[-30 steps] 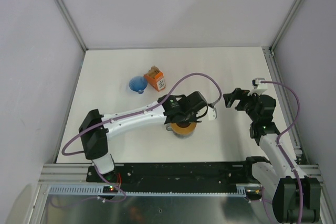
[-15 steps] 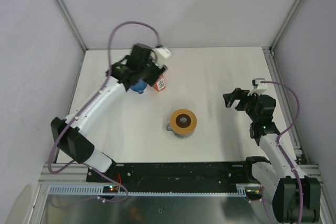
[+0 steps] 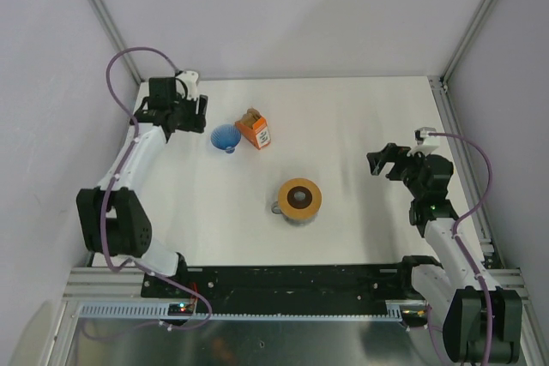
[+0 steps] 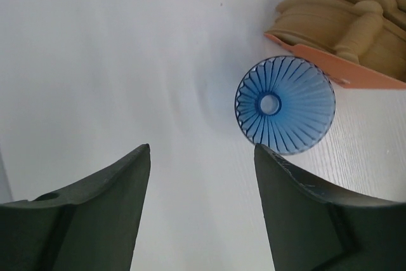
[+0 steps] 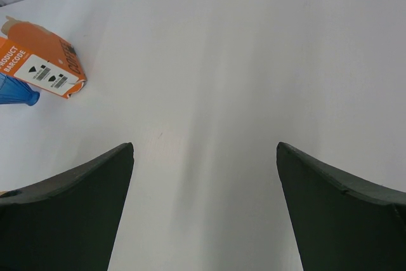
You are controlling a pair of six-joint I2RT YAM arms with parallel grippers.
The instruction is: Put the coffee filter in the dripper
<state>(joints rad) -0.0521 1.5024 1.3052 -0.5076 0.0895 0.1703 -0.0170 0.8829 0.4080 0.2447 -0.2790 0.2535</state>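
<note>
From above, your left gripper hung at the far left, just left of the dripper. The orange box stood just right of the dripper. Your right gripper hung well apart, on the right.

On the left wrist, the left gripper was released and held nothing. The dripper showed its ribs beside the box, where the coffee filter lay.

On the right wrist, the right gripper was spread wide, grasping nothing. The box and dripper sat far left.

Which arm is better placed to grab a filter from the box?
Left. The left hand hovers open just beside the dripper and the orange box holding the filters; the right hand sits well away across the table.
</note>
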